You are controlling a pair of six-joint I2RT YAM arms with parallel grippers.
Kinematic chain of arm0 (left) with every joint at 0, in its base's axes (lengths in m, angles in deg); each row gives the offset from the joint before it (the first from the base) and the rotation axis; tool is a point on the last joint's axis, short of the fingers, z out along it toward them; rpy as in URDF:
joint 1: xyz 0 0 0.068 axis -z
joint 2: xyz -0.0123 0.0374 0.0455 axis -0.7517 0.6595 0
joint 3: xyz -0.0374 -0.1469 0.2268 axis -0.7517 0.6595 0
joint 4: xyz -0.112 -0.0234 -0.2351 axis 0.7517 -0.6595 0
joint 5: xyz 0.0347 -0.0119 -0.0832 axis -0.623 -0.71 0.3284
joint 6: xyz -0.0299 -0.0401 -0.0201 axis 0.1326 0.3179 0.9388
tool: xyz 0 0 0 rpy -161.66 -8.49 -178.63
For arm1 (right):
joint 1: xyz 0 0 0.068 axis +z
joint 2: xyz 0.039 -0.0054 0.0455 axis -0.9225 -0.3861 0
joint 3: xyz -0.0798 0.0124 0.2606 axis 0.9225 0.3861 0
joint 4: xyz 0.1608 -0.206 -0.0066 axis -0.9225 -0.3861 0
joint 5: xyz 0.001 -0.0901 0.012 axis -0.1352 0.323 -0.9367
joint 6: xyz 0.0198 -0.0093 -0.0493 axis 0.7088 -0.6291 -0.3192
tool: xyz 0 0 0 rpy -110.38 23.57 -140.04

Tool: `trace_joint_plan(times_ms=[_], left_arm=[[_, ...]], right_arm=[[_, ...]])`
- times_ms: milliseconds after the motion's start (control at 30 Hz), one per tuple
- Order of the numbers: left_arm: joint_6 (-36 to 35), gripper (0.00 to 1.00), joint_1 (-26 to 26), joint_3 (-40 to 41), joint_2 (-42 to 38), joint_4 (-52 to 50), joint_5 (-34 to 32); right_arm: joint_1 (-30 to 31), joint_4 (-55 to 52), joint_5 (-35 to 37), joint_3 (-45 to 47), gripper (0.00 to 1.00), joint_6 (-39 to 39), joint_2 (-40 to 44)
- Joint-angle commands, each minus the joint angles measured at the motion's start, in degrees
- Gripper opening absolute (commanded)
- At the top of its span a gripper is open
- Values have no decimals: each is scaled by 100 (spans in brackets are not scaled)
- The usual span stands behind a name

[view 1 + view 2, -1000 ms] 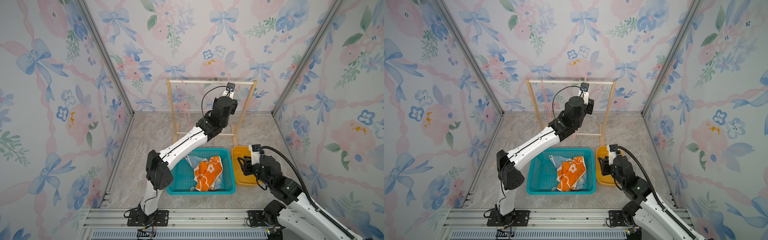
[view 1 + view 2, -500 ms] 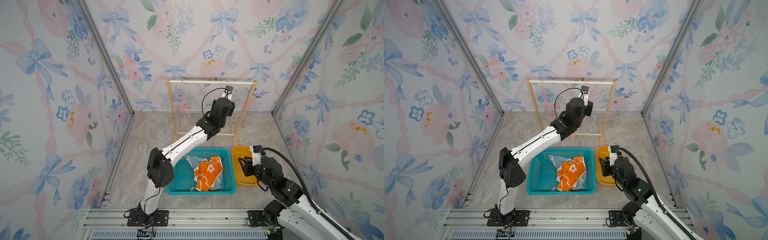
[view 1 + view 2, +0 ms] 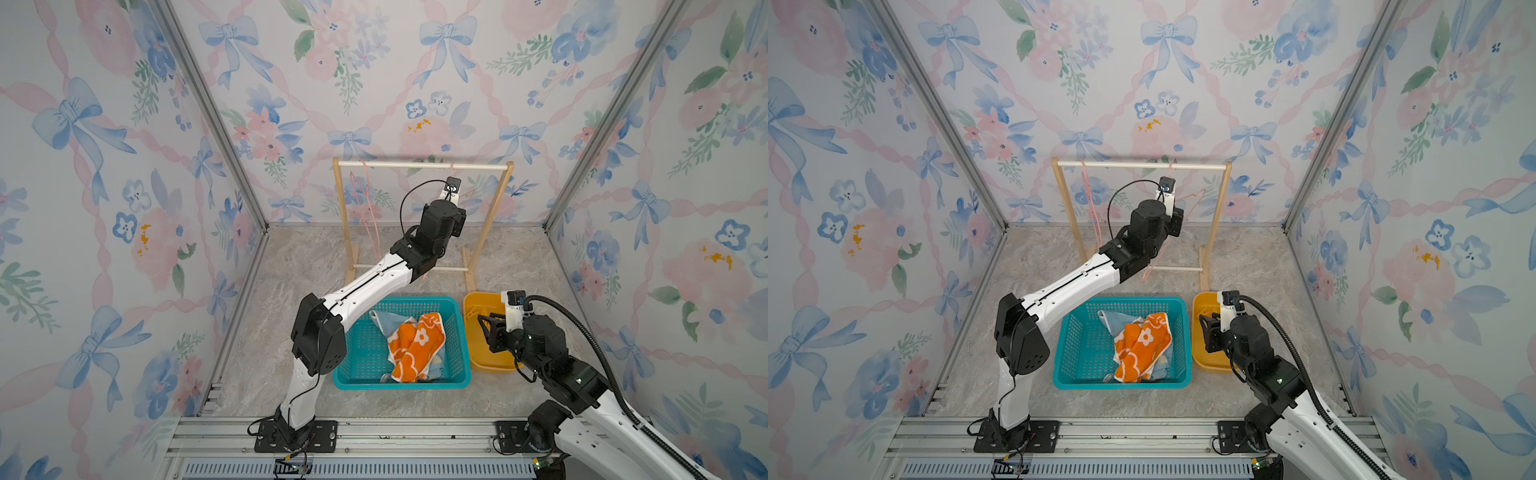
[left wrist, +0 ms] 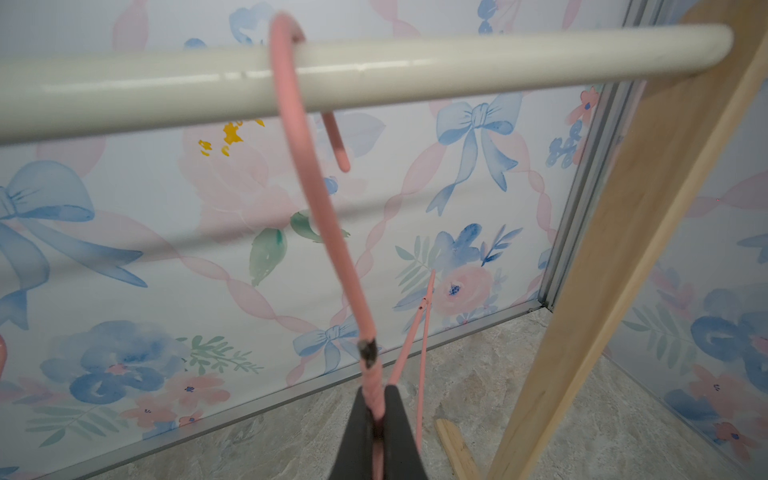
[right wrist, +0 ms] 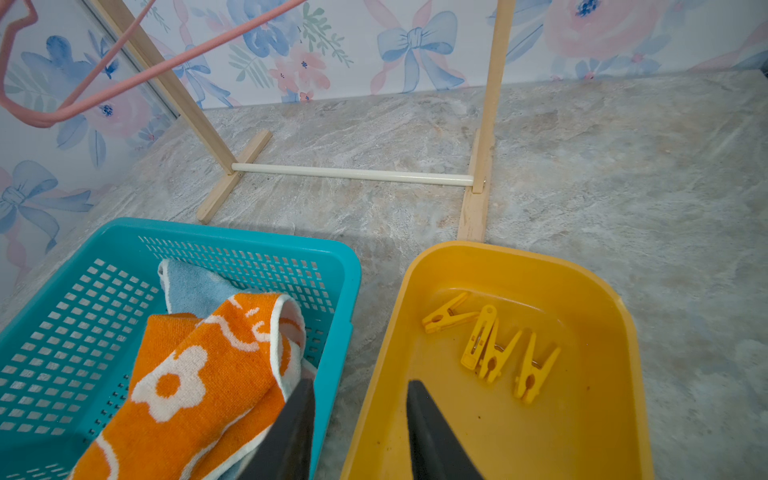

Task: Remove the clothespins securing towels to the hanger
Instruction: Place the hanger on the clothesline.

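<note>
Several yellow clothespins lie in the yellow tub. The orange towel and the light blue towel lie crumpled in the teal basket; in both top views they show there too. A bare pink hanger hooks over the white rail. My left gripper is shut on its twisted neck. My right gripper is open and holds nothing, hovering over the gap between basket and tub.
The wooden rack stands at the back of the marble floor, its feet just behind the basket and tub. A second pink hanger hangs near the rack's left post. Flowered walls close in three sides.
My left wrist has shifted slightly left and down at the rail, still holding the hanger. The right arm has barely moved.
</note>
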Motion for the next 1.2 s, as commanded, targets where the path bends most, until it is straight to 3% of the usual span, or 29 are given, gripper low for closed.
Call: trace_joint_plan(times_ms=[0, 267, 367, 433, 567, 867, 933, 1167], left_arm=[[168, 0, -69, 190, -257, -78, 296], [230, 0, -159, 398, -363, -60, 454], [189, 17, -159, 389, -406, -52, 508], [172, 38, -159, 399, -468, -54, 607], [166, 56, -150, 442, -616, -57, 669], [115, 66, -150, 628, -1116, -42, 974], [139, 72, -159, 744, -1345, -42, 1133], [111, 75, -209, 1366, -2436, 18, 1402]], right_arm=[[-64, 16, -24, 82, 38, 24, 58], [-73, 54, -29, 82, 38, 3, 33], [-73, 51, -32, 79, 38, -17, 31], [-81, 53, -33, 64, 38, -20, 23], [-94, 89, -63, 48, 38, -33, -31], [-103, 63, -91, -85, 38, -83, -128], [-108, 15, -89, -122, 38, -97, -126], [-119, -163, -31, -190, 38, -168, -18]])
